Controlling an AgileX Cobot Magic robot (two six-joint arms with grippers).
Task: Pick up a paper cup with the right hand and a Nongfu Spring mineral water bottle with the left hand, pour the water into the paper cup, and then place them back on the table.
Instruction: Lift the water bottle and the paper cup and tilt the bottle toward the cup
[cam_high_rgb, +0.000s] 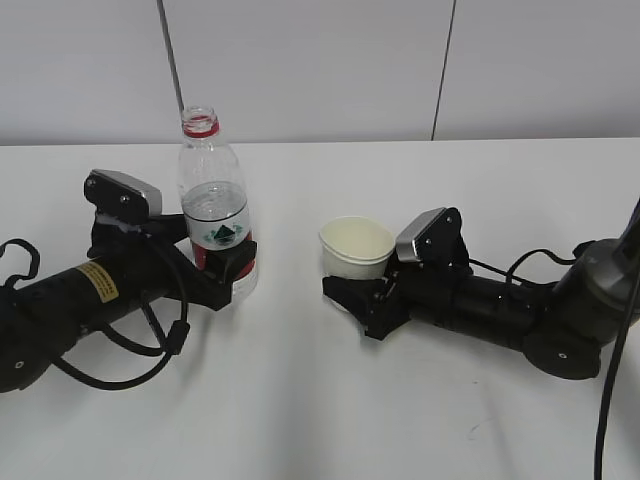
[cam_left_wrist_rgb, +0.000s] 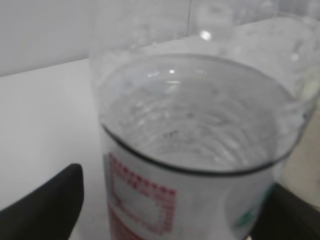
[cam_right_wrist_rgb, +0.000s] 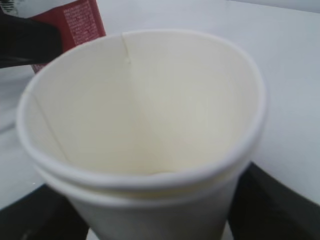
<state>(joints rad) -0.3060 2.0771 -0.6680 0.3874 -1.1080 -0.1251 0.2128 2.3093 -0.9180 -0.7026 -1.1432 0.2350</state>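
The Nongfu Spring mineral water bottle (cam_high_rgb: 214, 205) is kept upright on the counter (cam_high_rgb: 300, 420), left of the middle and toward the far edge. It is gripped at label height by the left hand (cam_high_rgb: 222, 268), with one black finger seen on each side of it in the left wrist view. The low grip is judged to leave the open neck free for tipping; no cap is seen above the red neck ring, and the bottle is roughly half full.

The paper cup (cam_high_rgb: 356, 249) is found near the middle of the counter, just right of the bottle and clear of it. It is clasped low by the right hand (cam_high_rgb: 362, 293), its mouth is squeezed slightly oval, and it leans a little. Whether it rests on the counter or is held just off it cannot be told. The cup is seen to be empty.

Nothing is seen between bottle and cup. Black cables (cam_high_rgb: 150, 345) are looped beside each arm on the counter, away from the gap
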